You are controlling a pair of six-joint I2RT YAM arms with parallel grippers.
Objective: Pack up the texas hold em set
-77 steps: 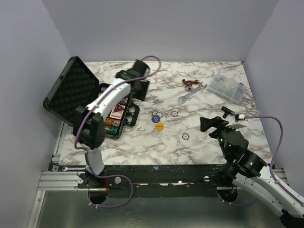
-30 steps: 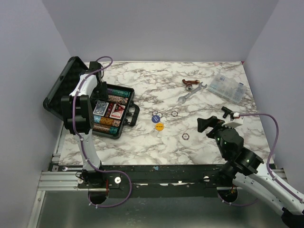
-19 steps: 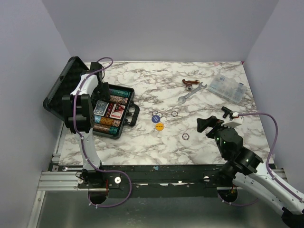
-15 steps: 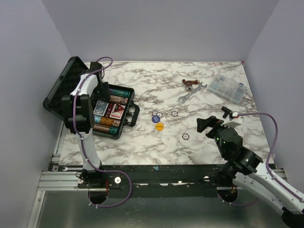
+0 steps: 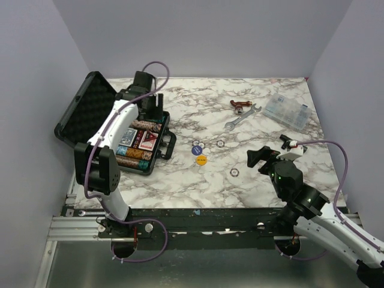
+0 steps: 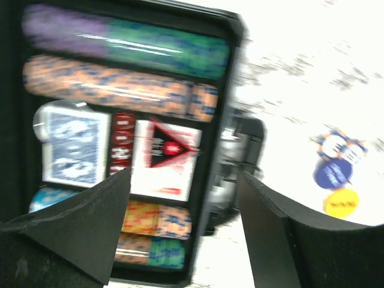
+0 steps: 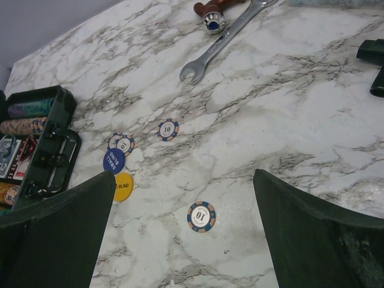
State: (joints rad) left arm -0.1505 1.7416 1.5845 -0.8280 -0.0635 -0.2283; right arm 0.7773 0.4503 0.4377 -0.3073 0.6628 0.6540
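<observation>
The briefcase lies open at the left of the table; chip rows and card decks sit inside it; loose discs lie just right of it; the wrench lies behind them; the compartment box stands farther right.

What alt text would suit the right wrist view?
The open right gripper hovers over a marble table with four loose poker chips, a blue disc and a yellow disc. The open case sits at left, a silver wrench at top.
</observation>
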